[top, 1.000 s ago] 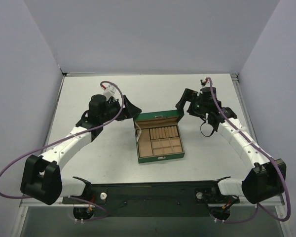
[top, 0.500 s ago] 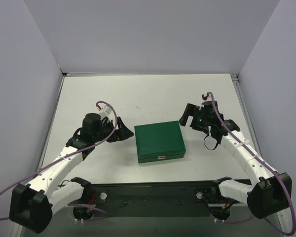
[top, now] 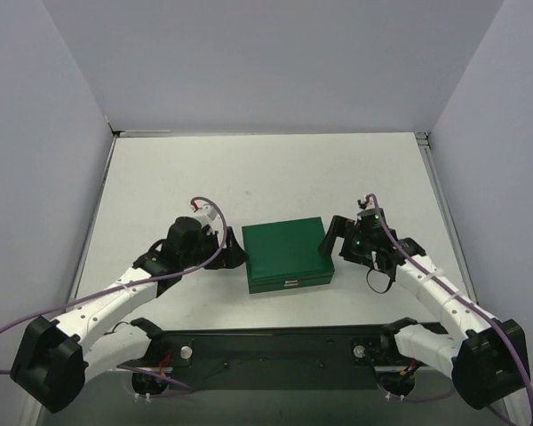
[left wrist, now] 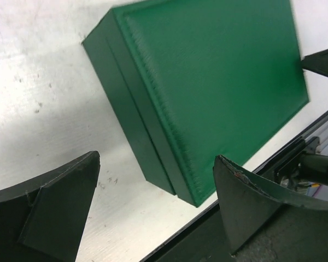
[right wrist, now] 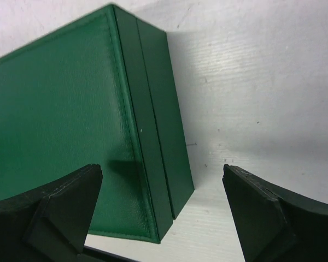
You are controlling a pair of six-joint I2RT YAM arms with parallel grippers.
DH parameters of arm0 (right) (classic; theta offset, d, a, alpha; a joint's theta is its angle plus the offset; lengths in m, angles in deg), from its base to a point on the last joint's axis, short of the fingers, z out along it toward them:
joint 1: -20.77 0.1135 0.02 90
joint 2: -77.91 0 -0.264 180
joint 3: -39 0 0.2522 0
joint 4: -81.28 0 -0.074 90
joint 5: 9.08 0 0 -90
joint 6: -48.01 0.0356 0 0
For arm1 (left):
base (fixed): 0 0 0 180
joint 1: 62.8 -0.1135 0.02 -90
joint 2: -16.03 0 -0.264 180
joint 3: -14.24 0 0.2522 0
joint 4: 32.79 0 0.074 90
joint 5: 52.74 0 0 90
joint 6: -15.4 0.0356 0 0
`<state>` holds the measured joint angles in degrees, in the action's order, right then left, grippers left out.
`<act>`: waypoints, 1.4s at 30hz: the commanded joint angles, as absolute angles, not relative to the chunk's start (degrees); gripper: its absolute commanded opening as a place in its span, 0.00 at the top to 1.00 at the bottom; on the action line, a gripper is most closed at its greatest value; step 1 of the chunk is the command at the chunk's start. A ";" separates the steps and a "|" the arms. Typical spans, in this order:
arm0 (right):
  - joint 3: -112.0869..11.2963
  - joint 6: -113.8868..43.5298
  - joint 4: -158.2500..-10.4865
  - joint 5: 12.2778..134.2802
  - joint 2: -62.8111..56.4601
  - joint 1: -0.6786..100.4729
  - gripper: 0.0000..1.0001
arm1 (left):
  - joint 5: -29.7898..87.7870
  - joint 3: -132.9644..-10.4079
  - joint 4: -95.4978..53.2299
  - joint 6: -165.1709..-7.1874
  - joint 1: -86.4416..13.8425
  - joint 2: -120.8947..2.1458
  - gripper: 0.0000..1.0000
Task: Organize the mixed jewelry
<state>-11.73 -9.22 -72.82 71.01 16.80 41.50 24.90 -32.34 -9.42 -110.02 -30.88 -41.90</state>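
Observation:
The green box (top: 287,254) lies shut on the white table, lid down; it also shows in the left wrist view (left wrist: 208,87) and the right wrist view (right wrist: 65,125). No bangle, ring or chain shows in any view; all jewelry is hidden. My left gripper (top: 234,256) is open and empty, just left of the box's left side, fingers (left wrist: 54,210) straddling its near corner. My right gripper (top: 330,243) is open and empty at the box's right edge, one finger (right wrist: 49,210) over the lid, the other over the table.
The black base rail (top: 275,342) runs along the table's near edge, close to the box's front. Grey walls enclose the table on the left, back and right. The small green ring tray is out of view.
The box was open one second ago, showing tan compartments; its lid is shut now. Both grippers have moved down and toward the table's near edge, from the box's rear corners to its left and right sides.

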 commanded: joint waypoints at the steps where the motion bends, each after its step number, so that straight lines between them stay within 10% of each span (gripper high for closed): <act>1: -8.87 -6.23 -75.29 69.85 21.30 43.18 0.00 | 27.50 -30.54 -15.77 -112.30 -28.70 -43.82 0.05; 34: 0.37 0.11 -73.54 80.74 14.54 49.16 0.01 | 34.00 -22.09 -24.14 -116.35 -17.10 -53.14 0.06; 42: -7.28 -2.60 -65.07 100.28 18.04 59.79 0.03 | 39.72 -25.44 -19.29 -112.66 -15.69 -46.47 0.09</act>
